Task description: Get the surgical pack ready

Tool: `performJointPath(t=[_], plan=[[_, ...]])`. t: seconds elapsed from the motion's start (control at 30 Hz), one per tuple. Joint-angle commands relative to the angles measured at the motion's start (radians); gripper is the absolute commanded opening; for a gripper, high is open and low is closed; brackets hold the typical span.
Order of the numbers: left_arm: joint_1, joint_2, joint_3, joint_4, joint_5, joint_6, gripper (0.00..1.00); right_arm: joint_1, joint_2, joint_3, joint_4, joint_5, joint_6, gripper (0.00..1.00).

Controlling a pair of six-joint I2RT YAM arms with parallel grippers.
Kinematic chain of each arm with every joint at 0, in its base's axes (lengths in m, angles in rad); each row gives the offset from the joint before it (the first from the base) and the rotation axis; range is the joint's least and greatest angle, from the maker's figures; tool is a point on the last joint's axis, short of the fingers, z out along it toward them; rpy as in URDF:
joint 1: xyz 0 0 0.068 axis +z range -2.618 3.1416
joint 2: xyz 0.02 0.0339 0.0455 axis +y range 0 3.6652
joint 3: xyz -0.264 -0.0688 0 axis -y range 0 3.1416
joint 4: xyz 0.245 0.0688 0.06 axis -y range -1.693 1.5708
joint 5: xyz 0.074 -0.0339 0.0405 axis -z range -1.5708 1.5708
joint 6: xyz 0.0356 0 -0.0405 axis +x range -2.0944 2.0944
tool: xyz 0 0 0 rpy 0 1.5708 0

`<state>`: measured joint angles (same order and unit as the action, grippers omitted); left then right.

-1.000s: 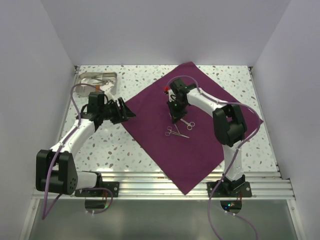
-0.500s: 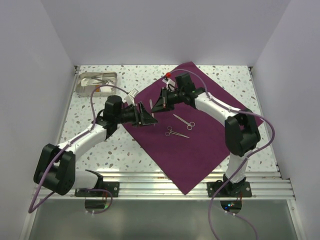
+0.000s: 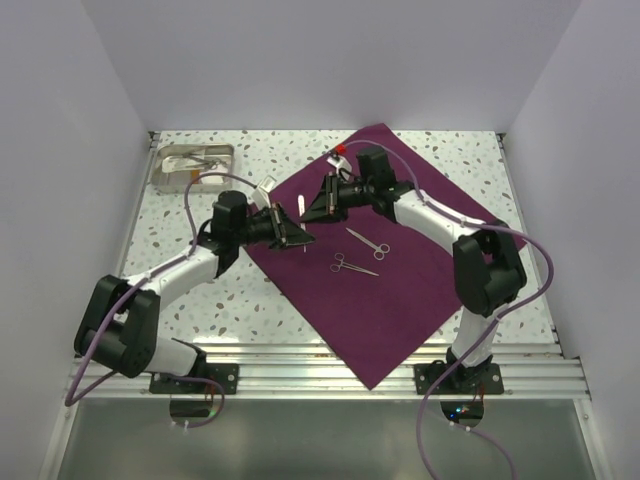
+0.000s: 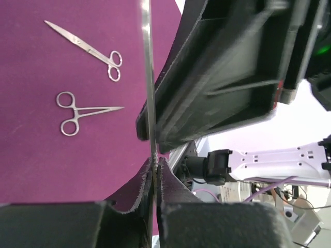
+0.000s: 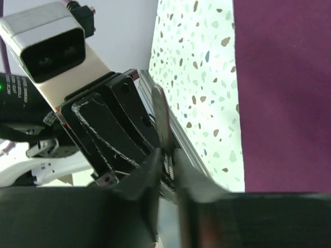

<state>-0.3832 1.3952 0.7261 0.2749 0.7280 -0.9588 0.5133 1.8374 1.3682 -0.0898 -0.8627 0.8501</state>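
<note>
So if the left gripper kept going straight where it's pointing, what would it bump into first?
Most likely the right gripper, which faces it just ahead over the purple cloth. The left gripper is shut on a thin metal tool that the right one also seems to pinch. Depth is unclear.

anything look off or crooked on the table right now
The deep purple cloth lies turned cornerwise to the speckled table, and its near corner lies out over the aluminium rails at the front edge. The steel scissors and steel forceps lie loose on it, pointing different ways.
</note>
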Motion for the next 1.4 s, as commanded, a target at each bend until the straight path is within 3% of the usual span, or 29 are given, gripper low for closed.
performJointPath(t=[0.0, 0.03, 0.23, 0.43, 0.5, 0.73, 1.1, 1.27, 1.37], plan=[[0.018, 0.024, 0.024, 0.07, -0.03, -0.014, 0.0, -0.007, -0.021, 0.051, -0.071, 0.045, 0.011, 0.26], [0.032, 0.027, 0.029, 0.06, -0.039, -0.014, 0.0, -0.027, -0.012, 0.086, -0.121, 0.094, -0.002, 0.37], [0.226, 0.074, 0.111, -0.044, -0.153, -0.031, 0.0, -0.183, 0.002, 0.169, -0.435, 0.382, -0.04, 0.62], [0.368, 0.207, 0.297, -0.128, -0.37, -0.141, 0.0, -0.237, 0.009, 0.171, -0.539, 0.446, -0.14, 0.63], [0.415, 0.279, 0.37, -0.122, -0.433, -0.269, 0.0, -0.239, 0.02, 0.149, -0.548, 0.438, -0.166, 0.63], [0.441, 0.507, 0.665, -0.262, -0.672, -0.377, 0.0, -0.24, 0.045, 0.115, -0.524, 0.407, -0.194, 0.63], [0.471, 0.81, 0.93, -0.309, -0.792, -0.529, 0.0, -0.24, 0.129, 0.187, -0.567, 0.409, -0.266, 0.63], [0.491, 0.863, 0.975, -0.304, -0.811, -0.557, 0.15, -0.248, 0.152, 0.193, -0.571, 0.401, -0.278, 0.63], [0.5, 0.874, 1.009, -0.327, -0.788, -0.545, 0.3, -0.246, 0.167, 0.206, -0.583, 0.407, -0.295, 0.63]])
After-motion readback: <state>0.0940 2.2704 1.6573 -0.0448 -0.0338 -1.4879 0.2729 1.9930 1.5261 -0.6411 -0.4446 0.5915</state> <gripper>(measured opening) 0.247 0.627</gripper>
